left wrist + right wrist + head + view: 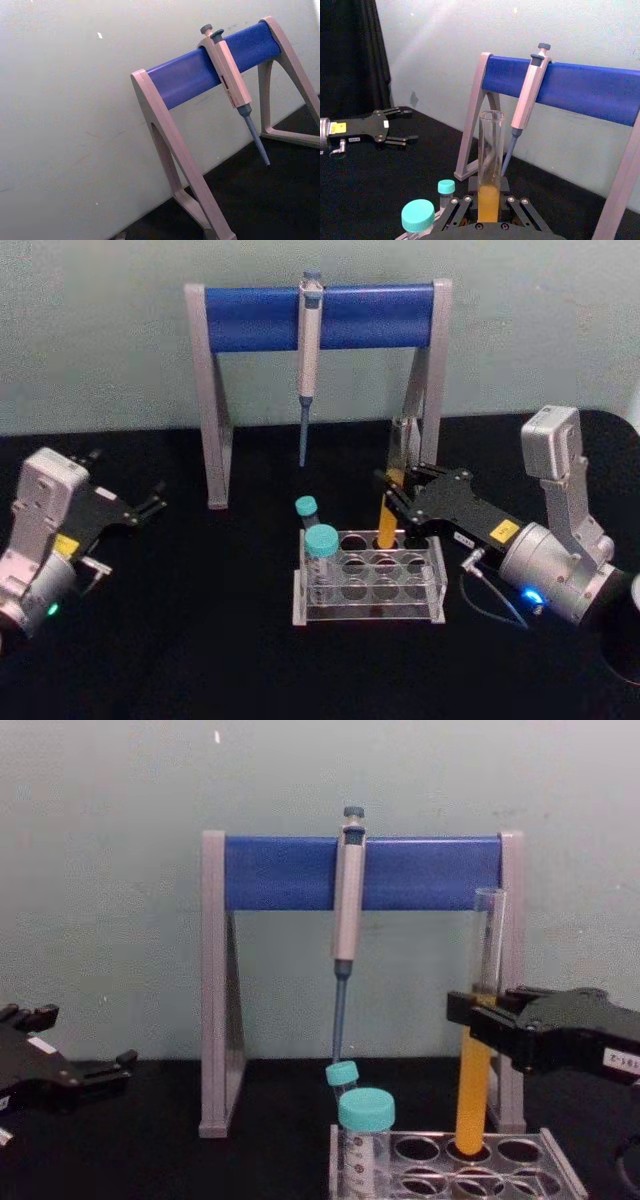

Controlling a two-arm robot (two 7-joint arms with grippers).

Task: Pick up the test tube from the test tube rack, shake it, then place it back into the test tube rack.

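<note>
Black cloth covers the table (200,640) in front of a pale green wall (100,340). At the far left the left gripper (405,126) hovers low over the cloth, well apart from the rack, its fingers spread with nothing between them. Next comes the pipette stand (250,318), grey legs under a blue bar, with a grey pipette (311,330) hanging from the middle of the bar, its tip pointing down behind the rack. The test tube rack (368,615) sits in the centre near the front, clear plastic with rows of round holes. Two teal-capped tubes (321,542) fill its left column. The test tube (472,1090) is long, slim, clear and uncapped, its lower part orange-yellow liquid; it stands roughly upright with its round bottom in the third hole from the left in the back row. The stand's right leg rises close behind it. From the right, the right gripper (478,1015) reaches in, its black fingers pinching the tube around mid-height, above the rack
</note>
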